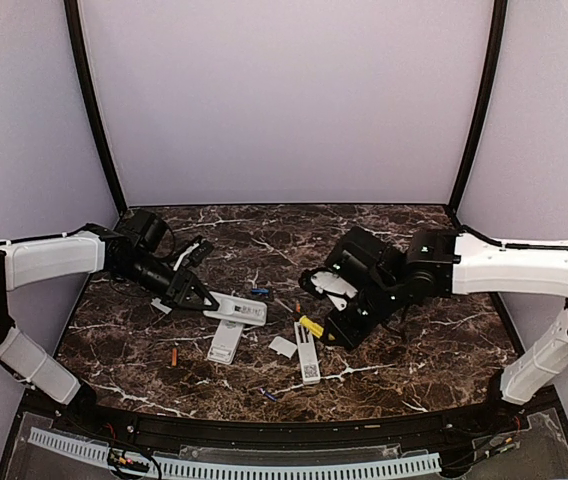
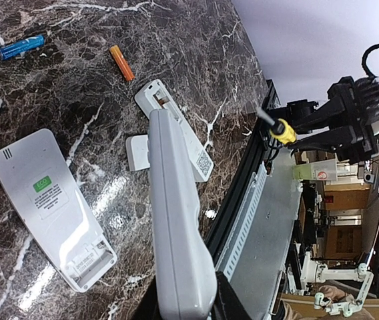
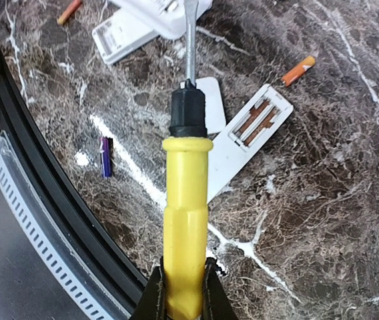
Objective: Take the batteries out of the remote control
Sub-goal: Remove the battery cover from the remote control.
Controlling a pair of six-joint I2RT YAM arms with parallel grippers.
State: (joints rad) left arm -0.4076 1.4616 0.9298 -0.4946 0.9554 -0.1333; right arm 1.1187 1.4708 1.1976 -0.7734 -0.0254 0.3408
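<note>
Lying loose on the dark brown marble-patterned table (image 1: 434, 350), four small cylindrical batteries are seen, well apart from one another. A blue battery (image 2: 21, 47) and an orange battery (image 2: 121, 63) are found near the table's middle. A second orange battery (image 1: 174, 356) is placed nearer the left arm, and a purple battery (image 3: 106, 165) is set close to the front edge.

The left claw (image 2: 186, 305) is clenched on one end of a long white plastic remote control (image 2: 176, 227), which is held out towards the middle of the table. The right claw (image 3: 183, 292) is clenched on a yellow-handled screwdriver (image 3: 184, 200) with a black collar and a steel shaft. The shaft is pointed towards the held remote (whether the tip touches it cannot be told).

Below the screwdriver, a second white remote control (image 3: 253, 130) is laid flat with its back open, and two brownish slots are shown in its uncovered compartment (the first orange battery is near that end). A flat white rectangular cover (image 2: 136, 152) is laid just beside this remote. A third white remote control (image 2: 49, 207), marked with a green sticker, is laid flat on the left arm's side of the table.
</note>
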